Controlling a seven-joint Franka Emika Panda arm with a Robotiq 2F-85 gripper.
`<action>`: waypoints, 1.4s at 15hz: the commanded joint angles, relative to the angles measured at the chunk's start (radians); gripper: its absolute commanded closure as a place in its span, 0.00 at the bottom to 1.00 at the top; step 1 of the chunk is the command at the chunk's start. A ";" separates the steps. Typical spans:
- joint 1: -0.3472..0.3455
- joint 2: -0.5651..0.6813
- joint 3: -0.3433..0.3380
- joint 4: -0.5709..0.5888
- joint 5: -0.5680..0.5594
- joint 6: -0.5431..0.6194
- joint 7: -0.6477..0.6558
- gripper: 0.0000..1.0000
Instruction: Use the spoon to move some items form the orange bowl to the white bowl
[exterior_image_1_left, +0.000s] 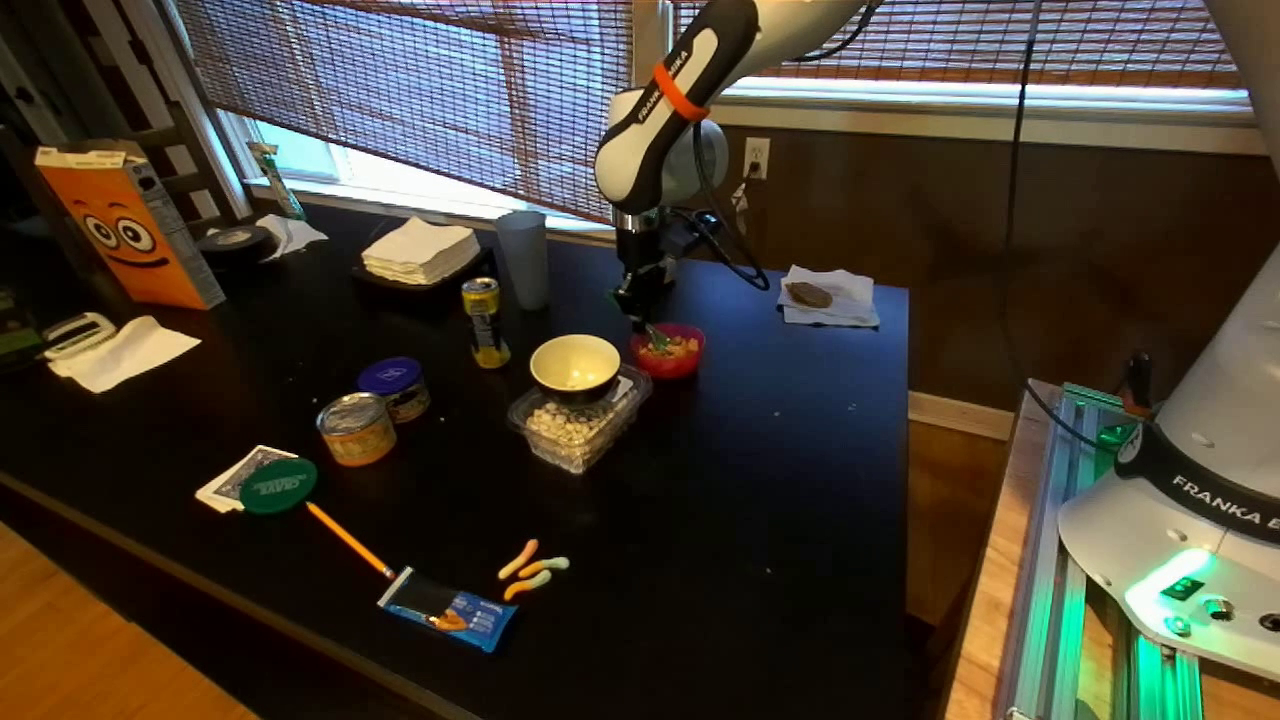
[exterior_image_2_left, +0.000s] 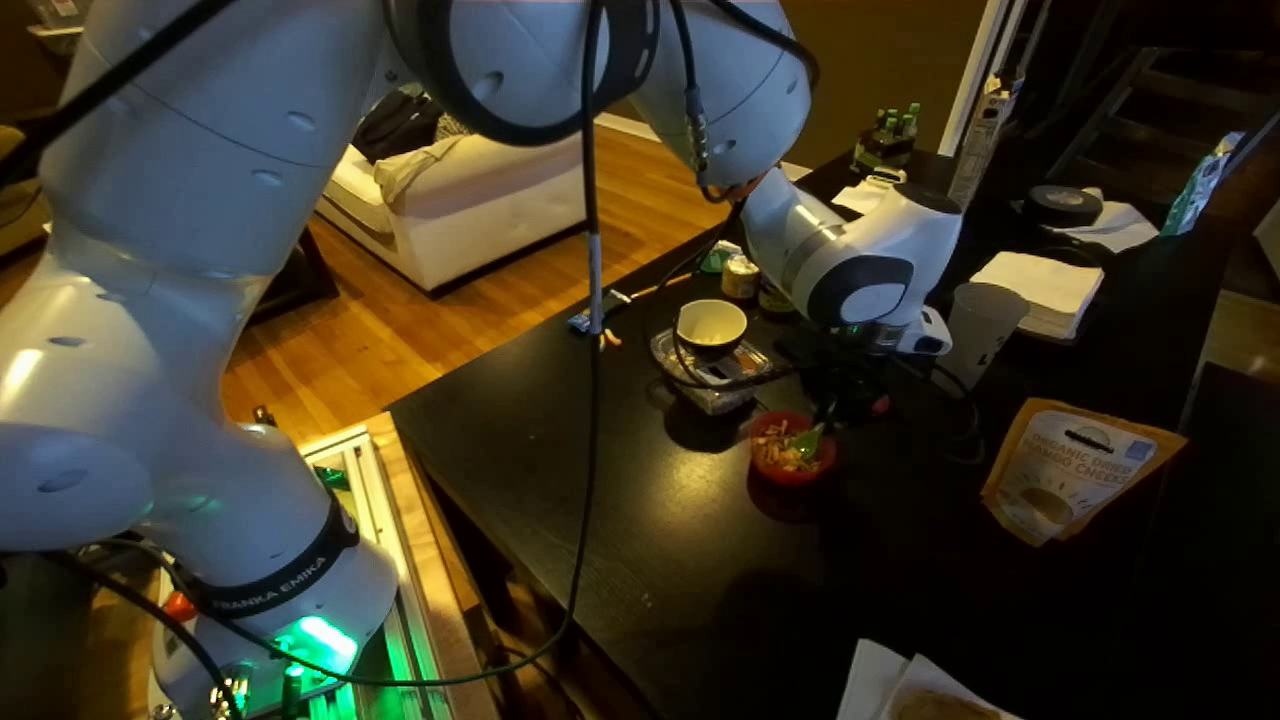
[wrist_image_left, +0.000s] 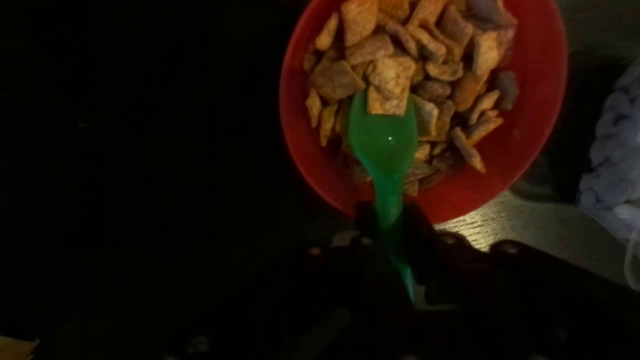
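The orange bowl (wrist_image_left: 537, 115) is red-orange and full of brown cereal squares. It stands on the dark table in both exterior views (exterior_image_1_left: 670, 371) (exterior_image_2_left: 792, 478). My gripper (wrist_image_left: 389, 220) is shut on the handle of a green spoon (wrist_image_left: 384, 145), just over the bowl's rim. The spoon's head is inside the bowl, with a cereal piece (wrist_image_left: 390, 82) over its tip; I cannot tell whether that piece rests on the spoon. The white bowl (exterior_image_1_left: 578, 362), cream inside and dark outside, stands beside the orange bowl and also shows in an exterior view (exterior_image_2_left: 712, 324). It is out of the wrist view.
A clear plastic box (exterior_image_1_left: 575, 435) of pale pieces is under the white bowl, close to the orange bowl. A yellow can (exterior_image_1_left: 486, 325) and a grey cup (exterior_image_1_left: 523, 262) stand nearby. An orange pouch (exterior_image_2_left: 1075, 470) stands on the gripper's far side. A cable hangs by the arm.
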 joint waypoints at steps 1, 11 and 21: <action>-0.011 -0.005 0.009 -0.003 0.022 -0.029 -0.036 0.95; 0.009 -0.024 -0.004 -0.005 0.008 -0.134 -0.033 0.95; 0.036 -0.062 -0.019 -0.012 -0.001 -0.209 -0.003 0.95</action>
